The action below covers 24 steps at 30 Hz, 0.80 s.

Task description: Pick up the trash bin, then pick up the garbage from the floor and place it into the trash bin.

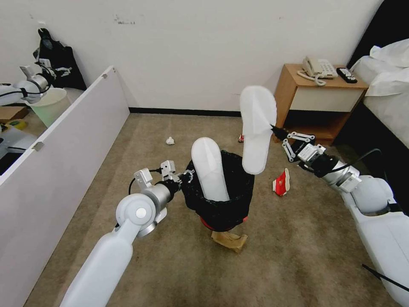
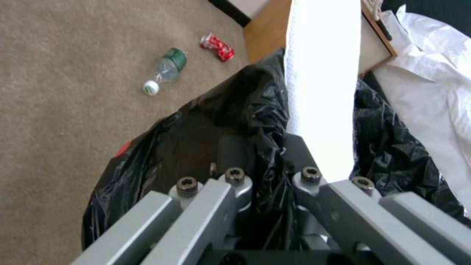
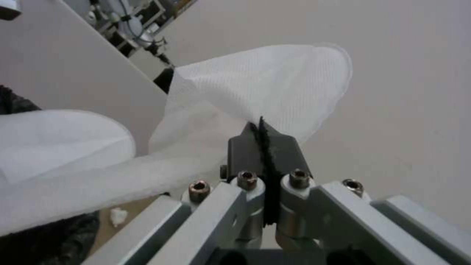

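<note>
head view: beige carpet [image 1: 298, 247], white wall [image 1: 191, 51], nightstand [image 1: 315, 102] by bed.
left gripper [image 1: 187, 175] clamped on bin [image 1: 221, 200] rim, held off floor, one slipper [image 1: 209, 168] upright inside; right gripper [image 1: 275, 128] pinching second slipper [image 1: 257, 128] above; carton [image 1: 281, 182], paper wad [image 1: 170, 140] scattered.

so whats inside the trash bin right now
One white slipper stands upright in the trash bin, its upper half poking above the rim. The black bag liner hides anything deeper. The right end effector holds a second slipper above.
</note>
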### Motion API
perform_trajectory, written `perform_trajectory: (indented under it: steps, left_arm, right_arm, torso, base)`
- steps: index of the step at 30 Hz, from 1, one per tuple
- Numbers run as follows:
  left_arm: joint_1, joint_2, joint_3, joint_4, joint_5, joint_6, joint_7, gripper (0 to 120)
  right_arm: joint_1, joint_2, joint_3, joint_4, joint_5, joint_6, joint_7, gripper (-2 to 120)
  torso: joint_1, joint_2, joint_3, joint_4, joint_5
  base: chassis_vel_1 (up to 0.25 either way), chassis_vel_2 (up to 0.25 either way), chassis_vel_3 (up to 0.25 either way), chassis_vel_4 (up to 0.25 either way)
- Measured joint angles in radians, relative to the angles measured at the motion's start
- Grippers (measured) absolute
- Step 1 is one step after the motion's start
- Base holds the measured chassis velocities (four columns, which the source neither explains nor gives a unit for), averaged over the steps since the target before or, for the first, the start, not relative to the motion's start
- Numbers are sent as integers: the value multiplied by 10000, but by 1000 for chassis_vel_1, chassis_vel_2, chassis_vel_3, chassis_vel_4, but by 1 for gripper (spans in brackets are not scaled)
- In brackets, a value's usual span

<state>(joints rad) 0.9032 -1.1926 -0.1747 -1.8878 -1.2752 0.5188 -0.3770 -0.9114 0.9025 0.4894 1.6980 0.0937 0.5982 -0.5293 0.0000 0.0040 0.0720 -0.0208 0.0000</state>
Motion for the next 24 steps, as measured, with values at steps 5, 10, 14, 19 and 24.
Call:
perform_trajectory:
  steps: [5, 10, 14, 19, 24]
  left_arm:
    - [-87, -104, 59, 81, -35, 35, -11, 4]
    - [-193, -198, 128, 272, -7, 55, 3, 4]
    - [-267, -244, 156, 346, -1, 55, 21, 4]
    - [-275, -304, 206, 346, 1, 55, 46, 4]
    - [-278, -334, 238, 341, 7, 55, 72, 4]
  right_arm:
    - [85, 22, -217, -18, 4, -13, -5, 0]
    - [230, 41, -468, 68, 163, -152, 11, 0]
    - [284, -3, -638, 111, 218, -203, 13, 0]
    - [302, 9, -799, 37, 222, -220, 12, 0]
    - [363, 39, -1115, -138, 223, -236, 4, 0]
  torso:
    - [0, 0, 0, -1, 0]
    - [0, 0, 0, 0, 0]
    - [0, 0, 0, 0, -1]
    - [0, 0, 0, 0, -2]
    - [0, 0, 0, 1, 0]
  base:
    - [0, 0, 0, 0]
    - [0, 0, 0, 0]
    - [0, 0, 0, 0]
    - [0, 0, 0, 0]
    - [0, 0, 0, 0]
